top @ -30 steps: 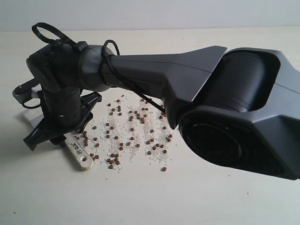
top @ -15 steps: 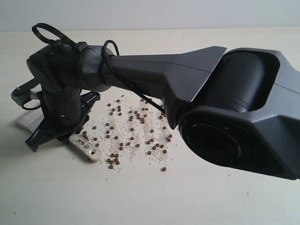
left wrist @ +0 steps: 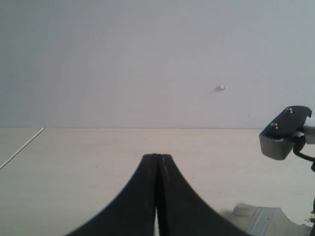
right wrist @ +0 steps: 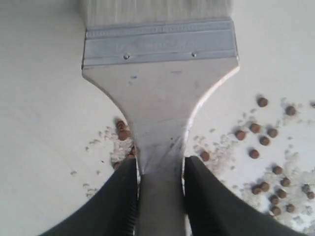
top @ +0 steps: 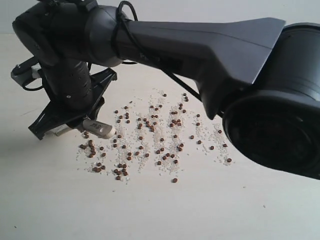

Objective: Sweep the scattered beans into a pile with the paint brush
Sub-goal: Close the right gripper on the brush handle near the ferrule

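The left gripper is shown with its two dark jaws pressed together on nothing, held high over a bare stretch of the pale table; near it, the paint brush is pinched by its cream handle between the jaws of the right gripper; the silver band and pale bristles are pointed away from that wrist; whether the bristles touch the table cannot be told; the beans are scattered on the table among whitish crumbs; a few are seen under the handle, just beside the gripper, and most are spread to its right in the exterior view.
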